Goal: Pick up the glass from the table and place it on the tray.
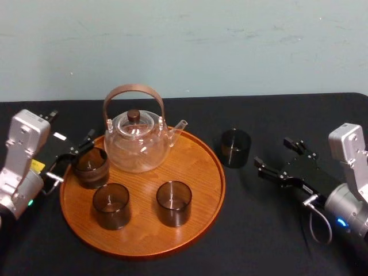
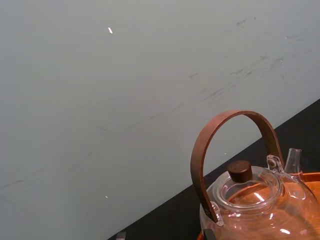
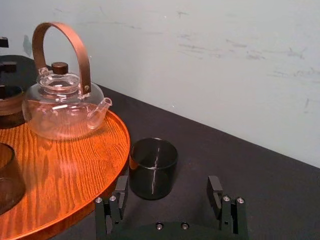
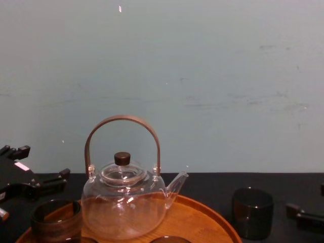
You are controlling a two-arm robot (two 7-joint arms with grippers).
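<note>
A dark smoky glass [image 1: 236, 148] [image 3: 152, 167] [image 4: 252, 212] stands upright on the black table [image 1: 276, 121], just off the right rim of the round wooden tray [image 1: 201, 190] [image 3: 75, 160]. My right gripper [image 1: 279, 155] [image 3: 167, 202] is open to the right of that glass, low over the table, its fingers apart and a short way from it. My left gripper [image 1: 72, 160] [image 4: 33, 174] is open at the tray's left edge, beside and slightly above another glass [image 1: 90, 167] [image 4: 54, 217] that rests on the tray.
A clear glass teapot [image 1: 137, 141] [image 2: 255, 200] [image 3: 62, 107] [image 4: 124, 202] with a brown arched handle sits at the back of the tray. Two more smoky glasses [image 1: 111, 205] [image 1: 173, 202] stand at the tray's front. A pale wall rises behind the table.
</note>
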